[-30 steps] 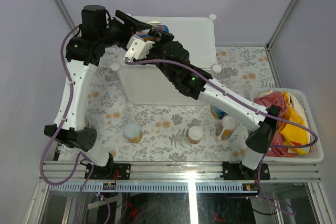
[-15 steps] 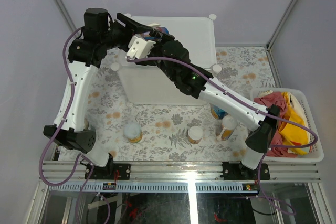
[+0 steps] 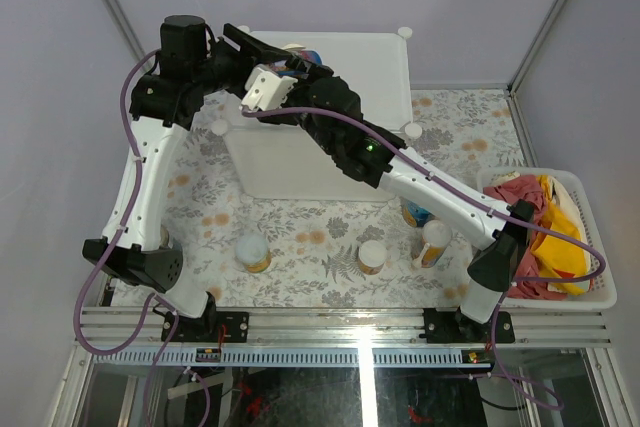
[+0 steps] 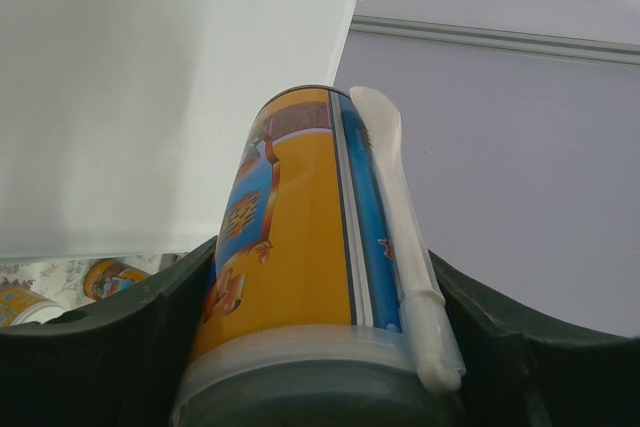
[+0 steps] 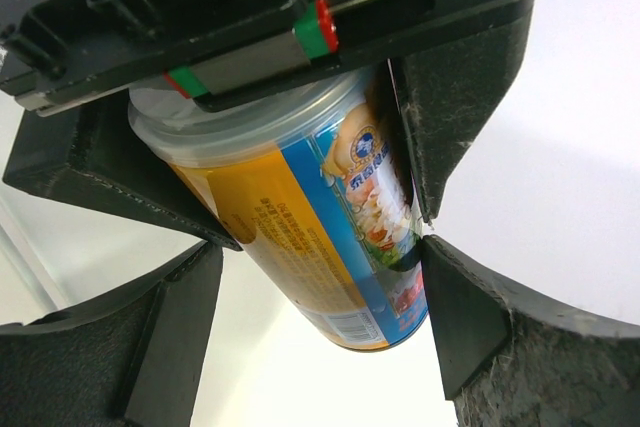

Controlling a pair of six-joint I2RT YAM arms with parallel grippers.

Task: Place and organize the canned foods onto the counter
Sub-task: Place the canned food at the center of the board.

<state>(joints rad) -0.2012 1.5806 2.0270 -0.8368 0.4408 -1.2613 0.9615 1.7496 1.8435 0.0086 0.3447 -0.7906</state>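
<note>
Seen from overhead, two robot arms both reach to the upper middle of the frame, over the white counter (image 3: 370,57).

The left gripper (image 4: 320,282) is clamped on a tall yellow and blue can (image 4: 300,247), with one finger pressed on each side near its pale lid end. The can is tilted and held over the upper left part of the counter's top. Whether its base touches the top cannot be told. In the left wrist view a white strip runs along the can's right side, and what it is cannot be told.

The right gripper (image 5: 320,247) is at the same can, its fingers standing apart on either side of the label, nearer the base. Whether they press on the can or only bracket it cannot be told.

Four other cans (image 3: 372,255) stand on the flowered table (image 3: 300,222) in the lower middle of the frame, one of them close to the counter. A white basket (image 3: 600,292) of cloth sits at the right edge.

The step in hand looks like setting this can on the counter, perhaps with a pass between grippers. The next move likely calls for bringing the can upright and lowering it until its base rests flat. Only one gripper should let go at a time, so it does not topple.
</note>
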